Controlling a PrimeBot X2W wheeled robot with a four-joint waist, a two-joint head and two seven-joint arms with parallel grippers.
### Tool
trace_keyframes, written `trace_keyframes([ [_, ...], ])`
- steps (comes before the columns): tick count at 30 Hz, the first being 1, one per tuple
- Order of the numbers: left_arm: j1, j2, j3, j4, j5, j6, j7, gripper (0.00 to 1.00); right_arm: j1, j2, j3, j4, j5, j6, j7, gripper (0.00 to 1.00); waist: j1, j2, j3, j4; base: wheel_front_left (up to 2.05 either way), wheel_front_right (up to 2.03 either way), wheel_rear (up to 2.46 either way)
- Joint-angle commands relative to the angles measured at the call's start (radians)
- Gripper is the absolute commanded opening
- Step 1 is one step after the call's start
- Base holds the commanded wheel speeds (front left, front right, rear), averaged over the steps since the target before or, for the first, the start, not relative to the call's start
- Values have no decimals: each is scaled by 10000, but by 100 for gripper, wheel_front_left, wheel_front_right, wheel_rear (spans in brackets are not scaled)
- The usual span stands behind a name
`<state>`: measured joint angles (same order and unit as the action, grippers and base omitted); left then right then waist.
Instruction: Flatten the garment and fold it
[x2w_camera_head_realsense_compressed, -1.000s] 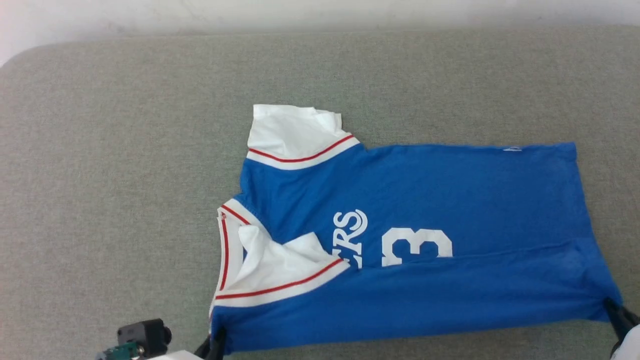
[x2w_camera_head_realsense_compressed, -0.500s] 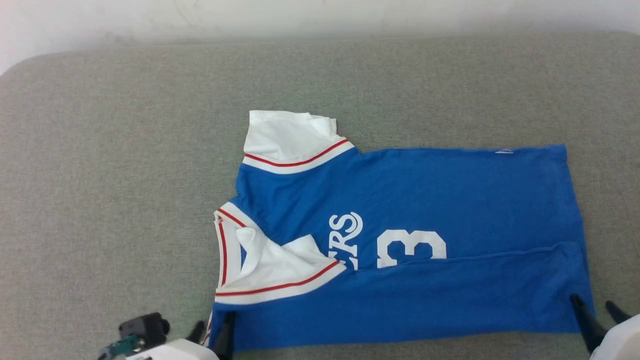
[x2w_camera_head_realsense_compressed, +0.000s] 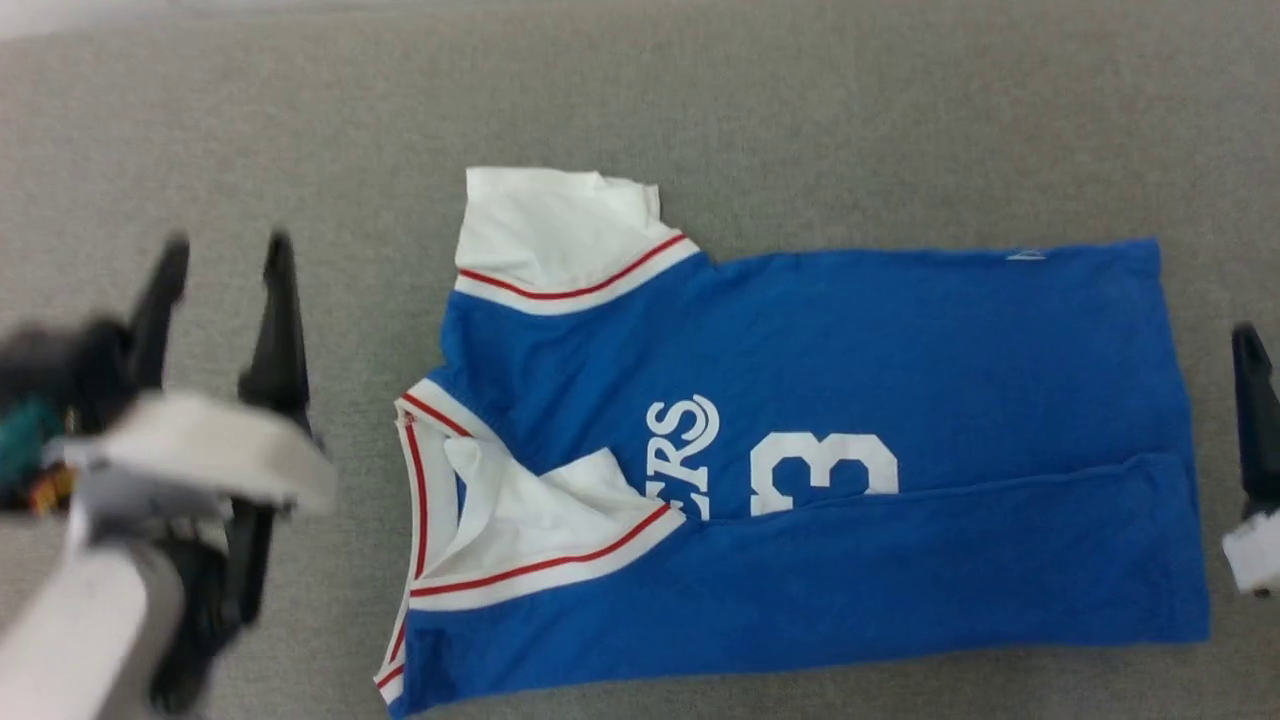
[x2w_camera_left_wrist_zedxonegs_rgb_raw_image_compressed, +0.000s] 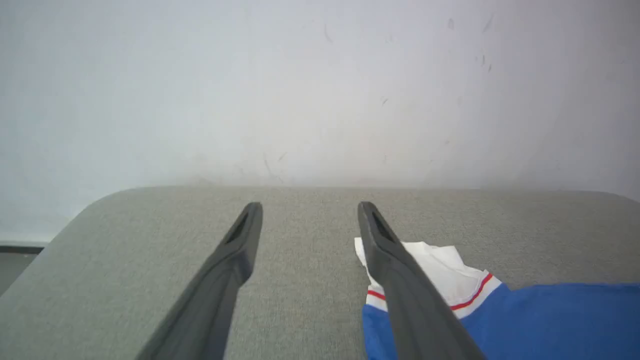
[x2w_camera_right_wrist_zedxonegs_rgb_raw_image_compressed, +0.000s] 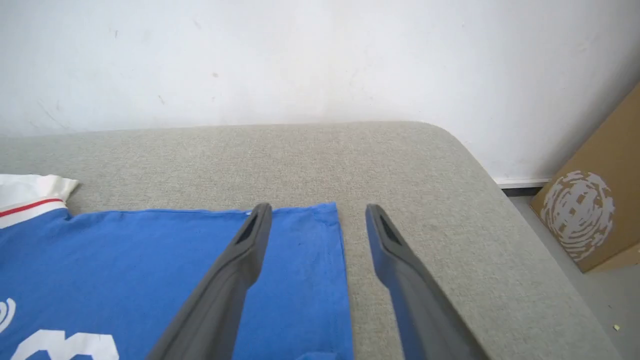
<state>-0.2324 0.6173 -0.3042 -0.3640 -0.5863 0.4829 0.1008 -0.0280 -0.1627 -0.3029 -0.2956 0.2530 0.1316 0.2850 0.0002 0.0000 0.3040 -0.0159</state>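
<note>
Head view: the garment (x2w_camera_head_realsense_compressed: 800, 450) lies flat on the grey cushion (x2w_camera_head_realsense_compressed: 800, 90), its long axis running left to right, collar end toward the robot's left and hem toward its right. Its near long edge is folded up over the lower part of the white number, and the far white sleeve (x2w_camera_head_realsense_compressed: 560, 230) juts out past the far edge. The left gripper (x2w_camera_head_realsense_compressed: 225, 245), blurred, stands beside the collar end and apart from the cloth, fingers spread wide and empty. The right gripper (x2w_camera_right_wrist_zedxonegs_rgb_raw_image_compressed: 317, 207), equally wide and empty, flanks the hem end; in the right wrist view its left finger overlaps the far hem corner. Each arm is nearest its own short end, which probably suits a fold of the far edge. One second ago both grippers pinched the near corners; they have since let go and shifted toward the far side, and the camera has tilted down.
</note>
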Motion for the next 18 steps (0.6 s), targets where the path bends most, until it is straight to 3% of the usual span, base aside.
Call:
trace_keyframes([
  [1,-681,171,-186,62,262,-182,301,100,-271,-30,128,-62,-42,-9,-133,100,-2,0,833,-133,0,0,0],
  [4,-2753,439,-870,513,654,-768,1704,100,-705,-134,446,-73,-55,-9,-276,100,-2,0,1466,-150,0,0,0],
  [8,-5544,148,-1809,1643,870,-1860,3299,100,-1106,-294,720,63,52,-9,-348,100,-2,0,2184,-264,0,0,0],
  [12,-7257,-368,-2530,2992,670,-2815,4535,100,-1362,-383,890,297,145,-9,-482,100,-2,0,2724,-447,0,0,0],
  [14,-7694,-430,-2810,3643,599,-3096,5214,100,-1445,-376,952,395,197,-9,-546,100,-2,0,2939,-567,0,0,0],
  [18,-8031,-434,-3022,4462,360,-3167,6375,100,-1556,-413,1024,572,245,-9,-649,100,-2,0,3254,-814,0,0,0],
])
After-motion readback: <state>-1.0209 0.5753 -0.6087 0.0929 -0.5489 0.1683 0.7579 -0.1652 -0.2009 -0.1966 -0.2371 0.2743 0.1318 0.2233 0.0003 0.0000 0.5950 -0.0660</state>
